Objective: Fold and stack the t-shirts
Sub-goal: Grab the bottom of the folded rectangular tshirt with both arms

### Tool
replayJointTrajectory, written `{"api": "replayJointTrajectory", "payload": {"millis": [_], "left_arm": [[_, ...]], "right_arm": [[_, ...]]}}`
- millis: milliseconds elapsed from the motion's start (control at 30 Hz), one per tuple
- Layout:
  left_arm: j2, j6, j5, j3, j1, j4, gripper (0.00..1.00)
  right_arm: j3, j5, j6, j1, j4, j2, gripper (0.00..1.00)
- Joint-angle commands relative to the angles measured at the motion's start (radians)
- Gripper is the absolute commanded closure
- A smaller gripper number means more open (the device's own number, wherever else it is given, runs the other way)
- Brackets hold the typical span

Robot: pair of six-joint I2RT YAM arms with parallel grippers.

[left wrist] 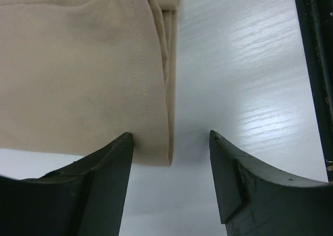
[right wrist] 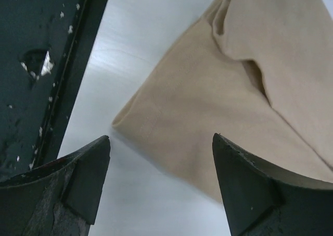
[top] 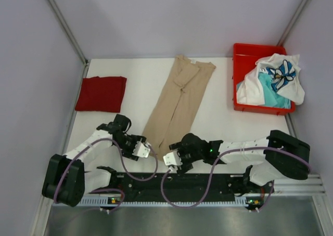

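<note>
The tan t-shirt point(top: 178, 100) lies folded lengthwise into a long strip on the white table, hem end nearest the arms. My left gripper point(top: 148, 151) is open just left of the hem end; its wrist view shows the hem corner point(left wrist: 151, 142) between the fingertips. My right gripper point(top: 169, 160) is open just right of the hem end; its wrist view shows the tan hem point(right wrist: 171, 137) ahead of the jaws. The dark red t-shirt point(top: 101, 93) lies folded at the left. The white t-shirt with blue print point(top: 278, 77) and the teal one point(top: 273, 92) sit in the bin.
A red plastic bin point(top: 244, 51) stands at the back right. The black mounting rail point(top: 182, 186) runs along the near edge and shows in both wrist views point(right wrist: 41, 64). Grey walls close in the sides and back.
</note>
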Motion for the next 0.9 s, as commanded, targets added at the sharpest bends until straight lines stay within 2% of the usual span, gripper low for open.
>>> {"api": "replayJointTrajectory", "payload": {"millis": [0, 67, 133, 233, 300, 333, 567, 633, 733, 867], "left_arm": [[-0.013, -0.016, -0.021, -0.044, -0.008, 0.118, 0.36], [-0.024, -0.015, -0.030, -0.058, -0.011, 0.137, 0.38], [-0.026, -0.001, -0.050, -0.072, -0.016, 0.147, 0.48], [-0.029, 0.008, -0.081, -0.083, -0.026, 0.128, 0.72], [-0.040, 0.011, -0.090, -0.083, -0.032, 0.102, 0.94], [-0.050, -0.009, -0.087, -0.078, -0.040, 0.091, 1.00], [-0.107, -0.165, 0.085, 0.096, -0.091, -0.245, 1.00], [-0.103, -0.220, 0.135, 0.159, -0.104, -0.285, 1.00], [-0.067, -0.360, 0.166, 0.270, -0.105, -0.256, 1.00], [0.046, -0.502, 0.114, 0.425, -0.105, -0.186, 1.00]], "right_arm": [[0.045, 0.023, -0.036, 0.062, 0.043, 0.077, 0.21], [0.053, 0.014, -0.043, 0.078, 0.020, 0.102, 0.28], [0.073, 0.003, -0.035, 0.078, -0.025, 0.126, 0.49], [0.100, 0.026, -0.030, 0.079, -0.107, 0.134, 0.81], [0.113, 0.041, -0.020, 0.079, -0.163, 0.114, 0.97], [0.117, 0.037, -0.014, 0.079, -0.187, 0.101, 1.00], [0.116, -0.095, 0.060, 0.078, -0.350, -0.139, 1.00], [0.111, -0.107, 0.092, 0.064, -0.362, -0.218, 1.00], [0.125, -0.201, 0.143, -0.042, -0.359, -0.283, 1.00], [0.154, -0.258, 0.152, -0.247, -0.330, -0.289, 1.00]]}}
